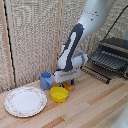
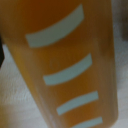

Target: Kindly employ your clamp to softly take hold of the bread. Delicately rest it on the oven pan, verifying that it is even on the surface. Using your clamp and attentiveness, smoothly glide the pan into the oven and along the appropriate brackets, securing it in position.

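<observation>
Low at centre frame on the bench [image 1: 95,107], my hand [image 1: 70,82] meets the bread [image 1: 69,87] beside the yellow bowl [image 1: 59,94], grip still open; a skewed pinch could drop it.

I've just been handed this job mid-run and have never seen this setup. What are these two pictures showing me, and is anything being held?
The exterior view looks at the whole bench from off the arm. The white robot arm reaches down to a wooden table, ending in its gripper, which sits low over a small orange-brown bread chunk. Nearby are a blue cup, a yellow bowl and a round patterned white plate. At that view's right stands a dark toaster oven with its ribbed pan showing.

The wrist view comes from a camera on the arm; it is filled by a blurred orange surface with pale stripes, very close. The gripper is open and has not closed on the bread.
</observation>
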